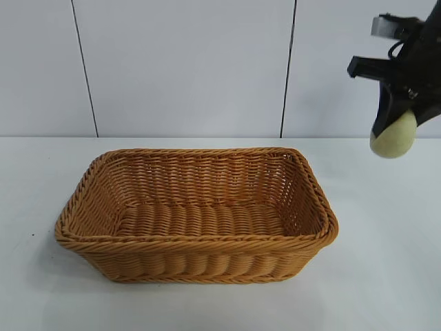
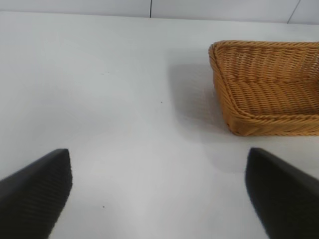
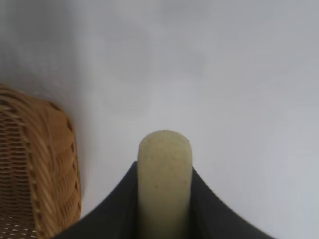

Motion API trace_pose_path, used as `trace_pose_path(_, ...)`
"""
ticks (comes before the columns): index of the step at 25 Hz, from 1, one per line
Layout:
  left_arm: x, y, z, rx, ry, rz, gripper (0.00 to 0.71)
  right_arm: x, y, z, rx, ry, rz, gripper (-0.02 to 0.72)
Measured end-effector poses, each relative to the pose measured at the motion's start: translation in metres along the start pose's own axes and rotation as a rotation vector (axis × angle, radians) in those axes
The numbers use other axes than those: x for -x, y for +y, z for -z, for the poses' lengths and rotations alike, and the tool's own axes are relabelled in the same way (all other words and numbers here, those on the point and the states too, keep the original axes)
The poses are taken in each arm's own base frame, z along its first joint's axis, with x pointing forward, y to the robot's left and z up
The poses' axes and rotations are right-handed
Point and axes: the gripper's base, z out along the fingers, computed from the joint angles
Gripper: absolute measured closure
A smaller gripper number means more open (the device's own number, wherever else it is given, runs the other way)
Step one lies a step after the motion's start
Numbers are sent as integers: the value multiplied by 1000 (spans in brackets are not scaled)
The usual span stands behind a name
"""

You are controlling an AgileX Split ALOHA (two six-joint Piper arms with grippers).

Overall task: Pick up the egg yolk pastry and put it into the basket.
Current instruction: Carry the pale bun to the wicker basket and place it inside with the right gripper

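Basket [image 1: 196,217] sits mid-table [image 1: 386,276], orange-brown wicker, rectangular, sloping sides, thick braided rim, nothing inside as far as the exterior view shows. Right hand [image 1: 400,131] is up in the air at the far right of the exterior view, well above the table surface and off to the side of the basket, pointing steeply down. Its fingers are clamped on the egg yolk pastry [image 1: 394,136], pale cream-yellow, rounded; the lower part sticks out below the black fingers. Pastry is clear of the table and not over the basket, beyond the basket's right end. Right wrist view: egg yolk pastry [image 3: 164,169] pinched between the two dark fingers [image 3: 112,209], squeezed narrow, with a corner of the basket [image 3: 35,164] off to one side below and bare white table [image 3: 239,99] behind. Left hand [image 2: 159,194] shows only in the left wrist view: both black fingertips [image 2: 37,186] spread wide apart, nothing between them, high over bare table [image 2: 99,89], basket [image 2: 269,94] ahead and off to one side, apart from it. Grey panelled wall [image 1: 186,62] behind the table.
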Motion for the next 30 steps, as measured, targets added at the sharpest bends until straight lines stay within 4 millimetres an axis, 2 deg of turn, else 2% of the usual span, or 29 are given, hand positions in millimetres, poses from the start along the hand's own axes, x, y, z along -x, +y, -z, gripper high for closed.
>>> trace_pose_path(4,0,0,0,0,0,0,17,5,10,27,14,-54,30,568)
trace_pose_path(8,0,0,0,0,0,0,17,6,42,38,48,-76,116,568)
trace_pose_path(11,0,0,0,0,0,0,17,-1,75,38,88,-78,191,568)
trace_pose_path(17,0,0,0,0,0,0,17,-29,138,36,155,-55,343,568)
trace_pose_path(21,0,0,0,0,0,0,17,-47,173,36,204,-69,408,568)
trace_pose_path(26,0,0,0,0,0,0,17,-61,200,36,250,-96,435,568)
trace_pose_path(30,0,0,0,0,0,0,17,-66,212,16,252,-76,450,568)
